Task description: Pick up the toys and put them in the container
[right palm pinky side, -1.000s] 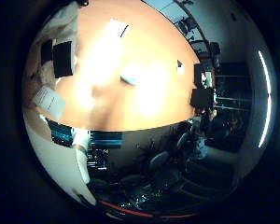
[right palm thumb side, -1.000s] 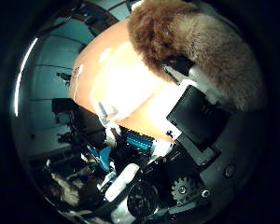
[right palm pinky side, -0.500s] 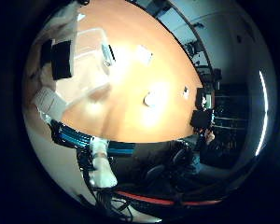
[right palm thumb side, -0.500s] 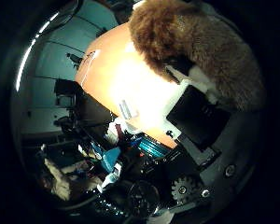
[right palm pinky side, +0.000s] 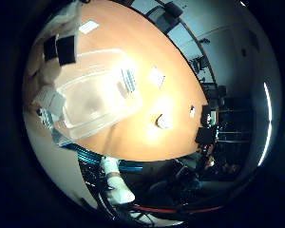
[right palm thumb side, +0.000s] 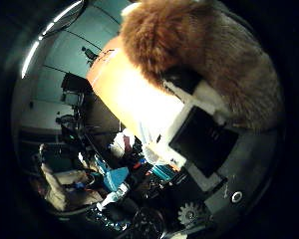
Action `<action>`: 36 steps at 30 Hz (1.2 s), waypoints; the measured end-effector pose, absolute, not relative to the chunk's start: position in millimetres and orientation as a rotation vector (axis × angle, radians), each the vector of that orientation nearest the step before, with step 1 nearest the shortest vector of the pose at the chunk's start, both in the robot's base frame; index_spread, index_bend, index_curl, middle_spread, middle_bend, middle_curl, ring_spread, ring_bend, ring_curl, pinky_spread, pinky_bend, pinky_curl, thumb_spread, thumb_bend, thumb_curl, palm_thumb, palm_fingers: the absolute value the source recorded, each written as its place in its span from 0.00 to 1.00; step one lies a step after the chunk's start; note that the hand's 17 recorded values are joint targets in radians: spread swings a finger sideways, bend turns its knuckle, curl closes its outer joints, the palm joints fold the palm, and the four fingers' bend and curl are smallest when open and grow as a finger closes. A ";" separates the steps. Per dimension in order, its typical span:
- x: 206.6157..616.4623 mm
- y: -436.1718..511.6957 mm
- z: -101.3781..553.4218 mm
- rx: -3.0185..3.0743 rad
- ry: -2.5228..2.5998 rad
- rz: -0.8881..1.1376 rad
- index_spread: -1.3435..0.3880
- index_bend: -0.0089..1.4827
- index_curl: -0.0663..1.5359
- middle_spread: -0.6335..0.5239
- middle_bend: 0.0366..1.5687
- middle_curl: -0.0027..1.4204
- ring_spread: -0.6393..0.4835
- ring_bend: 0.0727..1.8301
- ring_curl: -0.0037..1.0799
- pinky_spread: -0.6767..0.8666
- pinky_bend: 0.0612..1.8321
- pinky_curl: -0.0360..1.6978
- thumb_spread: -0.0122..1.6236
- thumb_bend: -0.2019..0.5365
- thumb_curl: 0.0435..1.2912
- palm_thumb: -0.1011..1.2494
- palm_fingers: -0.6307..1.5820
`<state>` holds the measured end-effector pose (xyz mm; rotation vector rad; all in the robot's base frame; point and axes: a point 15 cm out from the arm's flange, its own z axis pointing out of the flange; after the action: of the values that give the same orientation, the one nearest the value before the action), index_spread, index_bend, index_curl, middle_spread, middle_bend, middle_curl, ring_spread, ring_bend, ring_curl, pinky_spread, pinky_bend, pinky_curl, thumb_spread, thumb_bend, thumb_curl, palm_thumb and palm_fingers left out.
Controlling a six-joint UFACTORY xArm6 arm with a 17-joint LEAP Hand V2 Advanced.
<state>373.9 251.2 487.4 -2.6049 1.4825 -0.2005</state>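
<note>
In the right thumb side palm view a brown furry toy (right palm thumb side: 199, 50) fills much of the picture, close to the palm. My right hand (right palm thumb side: 204, 139) is shut on it, with white and black finger parts pressed against the fur. In the right little finger side palm view a clear plastic container (right palm pinky side: 123, 109) stands on the orange table (right palm pinky side: 180, 95), under the palm, and looks empty. Black and white fingertips (right palm pinky side: 65, 47) show over the container's side.
Small white things (right palm pinky side: 157, 76) lie on the table beside the container, and another (right palm pinky side: 163, 122) nearer the table's edge. Dark chairs (right palm pinky side: 207, 138) stand past the table's far edge. The teal rails beside the table are part of my own frame.
The camera has moved over the table: the clear container has come into the little finger side view and now lies under the palm. The furry toy stays in my hand.
</note>
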 end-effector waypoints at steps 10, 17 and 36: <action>372.6 235.0 479.9 -2.644 1.513 -0.176 0.50 0.18 0.37 0.46 0.26 0.34 0.59 0.32 0.38 0.68 0.29 0.40 0.69 0.23 0.19 0.39 0.34; 379.3 217.1 478.0 -2.636 1.548 -0.174 0.51 0.12 0.30 0.50 0.18 0.28 0.67 0.25 0.29 0.75 0.24 0.33 0.67 0.24 0.17 0.34 0.37; 412.7 -13.7 482.1 -2.434 1.928 -0.214 0.53 0.12 0.22 0.50 0.13 0.24 0.69 0.21 0.22 0.74 0.20 0.23 0.66 0.24 0.17 0.32 0.40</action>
<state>412.7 -13.7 482.1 -2.4336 1.9278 -0.2144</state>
